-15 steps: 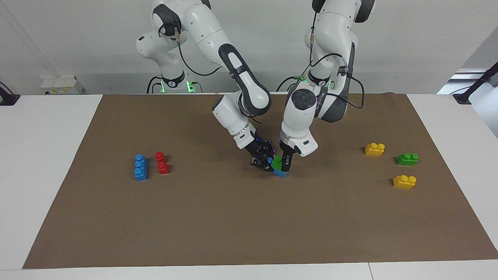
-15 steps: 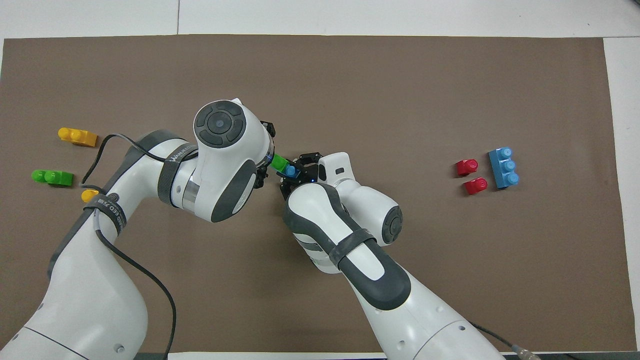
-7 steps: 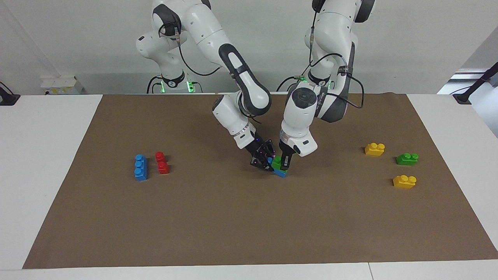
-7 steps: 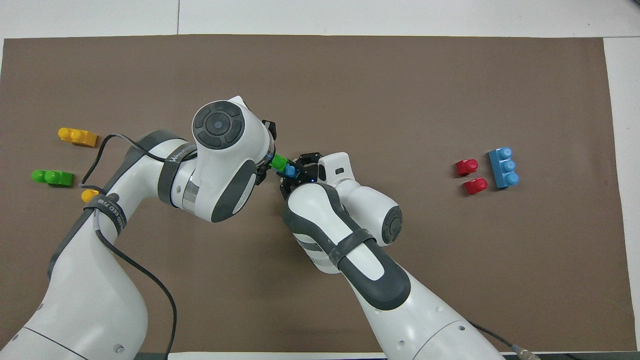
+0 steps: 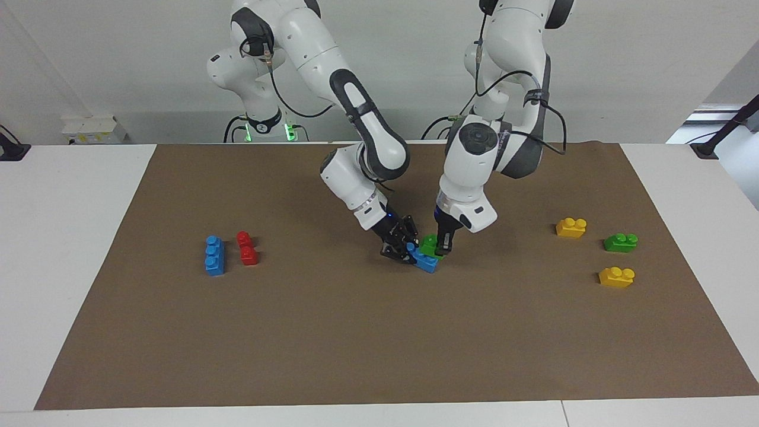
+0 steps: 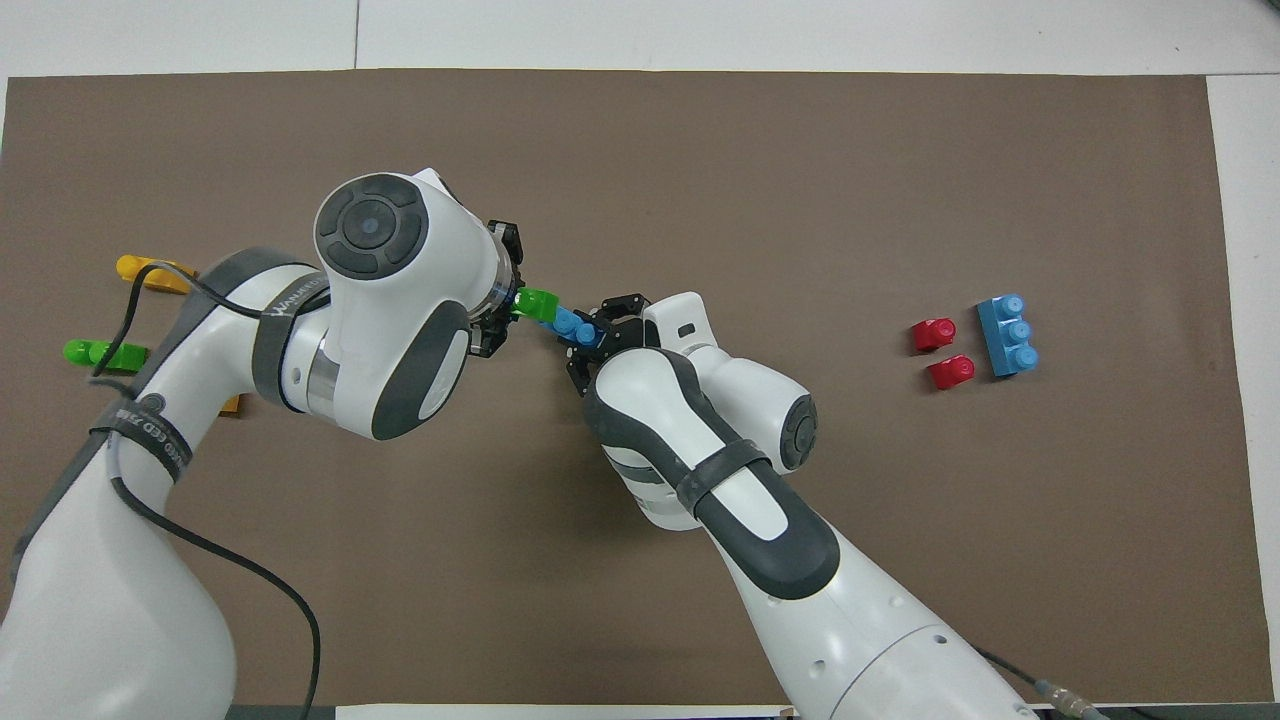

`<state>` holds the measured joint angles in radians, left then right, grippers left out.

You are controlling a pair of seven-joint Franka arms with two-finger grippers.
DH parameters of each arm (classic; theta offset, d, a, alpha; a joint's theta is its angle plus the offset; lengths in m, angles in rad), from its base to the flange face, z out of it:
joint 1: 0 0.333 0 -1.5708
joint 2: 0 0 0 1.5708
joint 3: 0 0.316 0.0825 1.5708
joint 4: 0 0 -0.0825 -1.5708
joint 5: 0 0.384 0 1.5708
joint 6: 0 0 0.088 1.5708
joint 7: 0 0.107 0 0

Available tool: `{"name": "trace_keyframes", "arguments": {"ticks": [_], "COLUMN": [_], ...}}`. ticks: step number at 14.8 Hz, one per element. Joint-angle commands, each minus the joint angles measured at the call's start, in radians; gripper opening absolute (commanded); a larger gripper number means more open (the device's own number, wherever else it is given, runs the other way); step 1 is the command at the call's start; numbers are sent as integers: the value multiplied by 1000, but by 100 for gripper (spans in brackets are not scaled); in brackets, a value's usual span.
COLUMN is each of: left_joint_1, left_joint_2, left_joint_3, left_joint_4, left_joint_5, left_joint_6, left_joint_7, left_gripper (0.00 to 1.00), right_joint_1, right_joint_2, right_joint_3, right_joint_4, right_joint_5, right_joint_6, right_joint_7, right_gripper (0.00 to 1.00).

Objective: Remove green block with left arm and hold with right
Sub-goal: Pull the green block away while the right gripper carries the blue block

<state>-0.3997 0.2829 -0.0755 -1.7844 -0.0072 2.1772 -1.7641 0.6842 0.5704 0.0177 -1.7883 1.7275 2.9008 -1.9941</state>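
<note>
— Where is the green block (image 5: 429,242) found?

— At the middle of the brown mat (image 5: 356,332), clamped by the left gripper (image 5: 442,249), whose fingers are closed on it. It is seen just beside a blue three-stud brick (image 5: 424,260), tilted; whether the two touch cannot be told.

— And the blue brick?

— It is gripped at one end by the right gripper (image 5: 405,250), closed on it low over the mat.

— What else is laid out?

— A second green block (image 5: 620,242) and two yellow bricks (image 5: 571,227) toward the left arm's end; a second blue brick (image 5: 214,255) and two red bricks (image 5: 246,248) toward the right arm's end.
</note>
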Motion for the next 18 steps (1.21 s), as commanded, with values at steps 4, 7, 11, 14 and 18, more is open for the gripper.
{"name": "trace_keyframes", "arguments": {"ticks": [4,7,11,14,18], "left_joint_1": [50,99,174,245,311], "left_joint_2": [-62,-73,-73,-73,-77], "left_joint_3": [3,6,8,8,8], "left_joint_4": [-7,-12,-15,-29,-56], "left_joint_5": [-16,-13,0,0,0], "left_joint_6": [-71,-91,-88,-76,-53], "left_joint_7": [14,69,104,195,382], "left_gripper": [0,0,0,0,0], "right_joint_1": [-52,-58,-38,-102,-121], "right_joint_2": [-15,-27,-38,-58,-90], "right_joint_3": [8,7,8,5,2], "right_joint_4": [-72,-103,-106,-91,-80], "right_joint_5": [9,1,-8,-128,-231], "right_joint_6": [-64,-92,-87,-121,-170], "right_joint_7": [-141,-195,-184,-180,-104], "right_gripper": [18,18,18,15,15]}}
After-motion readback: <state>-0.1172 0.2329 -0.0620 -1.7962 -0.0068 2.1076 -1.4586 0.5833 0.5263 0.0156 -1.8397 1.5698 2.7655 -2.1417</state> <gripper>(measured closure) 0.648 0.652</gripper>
